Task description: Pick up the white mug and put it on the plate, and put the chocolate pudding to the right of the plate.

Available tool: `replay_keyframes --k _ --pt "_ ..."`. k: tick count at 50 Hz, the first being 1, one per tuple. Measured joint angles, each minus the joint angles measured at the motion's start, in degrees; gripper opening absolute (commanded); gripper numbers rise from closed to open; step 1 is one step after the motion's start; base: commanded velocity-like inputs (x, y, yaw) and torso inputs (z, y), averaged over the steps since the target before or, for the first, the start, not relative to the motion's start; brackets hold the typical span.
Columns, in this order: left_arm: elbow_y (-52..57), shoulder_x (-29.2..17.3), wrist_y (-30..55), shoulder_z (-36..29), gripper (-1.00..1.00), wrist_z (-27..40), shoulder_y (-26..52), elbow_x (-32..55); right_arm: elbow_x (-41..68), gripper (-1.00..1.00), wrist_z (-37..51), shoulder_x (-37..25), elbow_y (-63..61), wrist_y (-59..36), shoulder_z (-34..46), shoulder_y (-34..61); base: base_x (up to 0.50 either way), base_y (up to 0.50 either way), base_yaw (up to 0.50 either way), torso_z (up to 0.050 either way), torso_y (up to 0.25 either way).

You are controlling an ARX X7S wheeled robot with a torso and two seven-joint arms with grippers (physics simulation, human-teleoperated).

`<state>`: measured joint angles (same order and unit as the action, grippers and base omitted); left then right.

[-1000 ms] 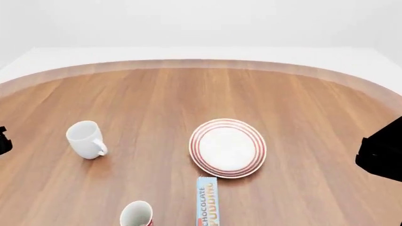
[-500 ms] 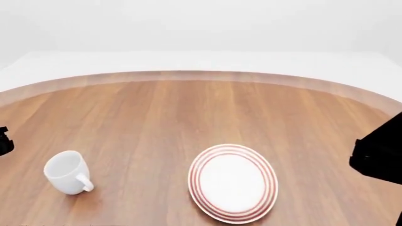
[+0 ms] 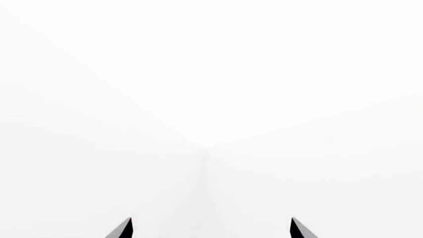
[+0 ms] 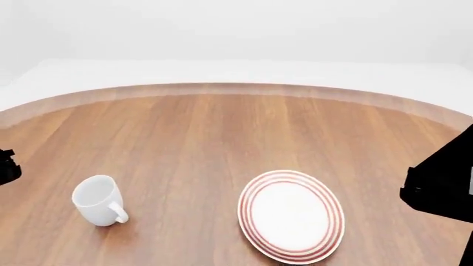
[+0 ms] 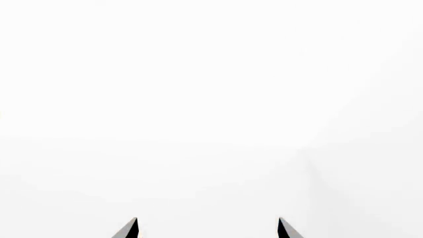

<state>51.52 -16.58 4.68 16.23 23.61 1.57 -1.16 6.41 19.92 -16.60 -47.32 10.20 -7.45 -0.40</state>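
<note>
- Head view shows a round wooden table (image 4: 221,138) with the white mug (image 4: 97,200) standing upright at its left and the plate (image 4: 292,215) at the lower middle-right, the two well apart with bare wood between them.
- The mug's loop handle (image 4: 118,213) points to the right and toward the near edge; its mouth tilts up toward the camera.
- The plate lies flat, its red-orange rings showing all round, with nothing on it.
- The chocolate pudding is out of sight in every current view, so its place cannot be told.
- A small dark part of the left arm (image 4: 8,166) shows at the left edge, and a larger black block of the right arm (image 4: 443,191) at the right edge; neither touches the mug or the plate.
- Left wrist view shows only blank white beyond the left gripper (image 3: 211,230), its two dark fingertips (image 3: 122,229) spread wide with nothing between them.
- Right wrist view is the same: the right gripper (image 5: 206,230) has its tips set wide apart, holding nothing.
- Compared with half a second ago, mug and plate both sit a little further right in the head view.
</note>
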Motion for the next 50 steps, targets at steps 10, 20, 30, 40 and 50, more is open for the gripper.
replay_keyframes --k 10,20,30,40,50 --pt "-0.7 -0.3 -0.3 -0.4 1.00 0.2 -0.1 0.0 -1.0 1.00 0.2 -0.1 0.3 0.5 0.5 -0.1 -0.01 0.31 0.00 0.000 0.000" --pt "-1.3 -0.7 0.5 -1.4 1.00 -0.3 -0.1 0.6 -1.1 1.00 0.6 -0.2 0.7 0.5 0.6 -0.1 0.00 0.00 0.00 0.000 0.000" --pt "-1.5 -1.6 2.2 -3.3 1.00 -1.2 0.0 -0.1 -1.1 1.00 1.0 -0.4 0.7 0.3 0.7 0.0 0.00 0.00 0.00 0.000 -0.175" --pt "-1.4 -1.9 3.3 -4.2 1.00 -1.3 -0.1 -0.7 -1.1 1.00 1.2 -0.7 0.8 0.2 1.0 -0.1 0.00 0.00 0.00 0.000 -0.250" --pt "-1.1 -1.6 5.8 -6.0 1.00 -1.5 0.3 -0.7 -1.2 1.00 1.5 -0.9 0.9 0.1 1.2 -0.2 0.00 0.00 0.00 0.000 -0.026"
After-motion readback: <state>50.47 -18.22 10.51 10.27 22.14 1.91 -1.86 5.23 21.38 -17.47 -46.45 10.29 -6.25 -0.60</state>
